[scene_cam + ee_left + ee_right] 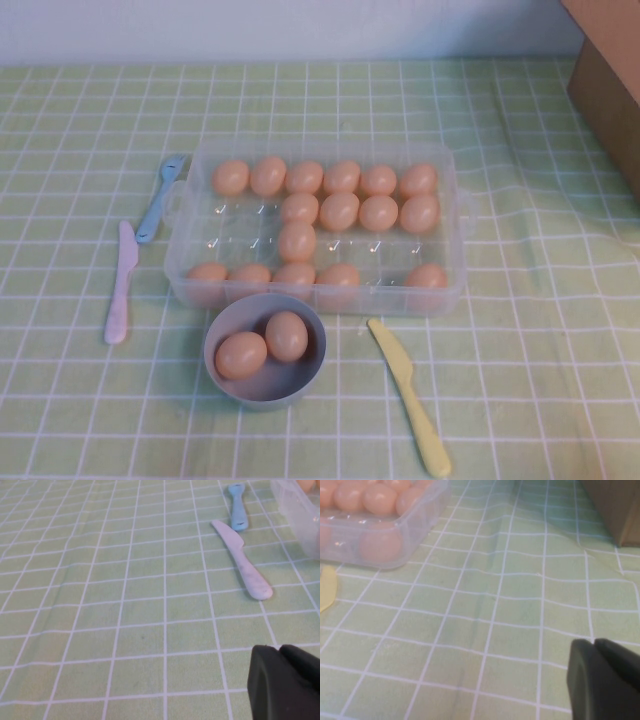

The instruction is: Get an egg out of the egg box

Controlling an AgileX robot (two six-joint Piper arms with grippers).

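The clear plastic egg box (232,228) stands in the middle of the green checked cloth and holds several peach-orange eggs, one of them alone in the third row (297,241). Neither arm shows in the high view. My left gripper (277,649) is shut and empty, low over bare cloth, well clear of the box corner (300,505). My right gripper (594,642) is shut and empty over bare cloth, apart from the box (427,510).
A grey-blue bowl (265,388) in front of the box holds two eggs (241,354). A pink knife (120,285) and a blue fork (160,195) lie left of the box. A yellow knife (410,395) lies front right. A cardboard box (610,80) stands far right.
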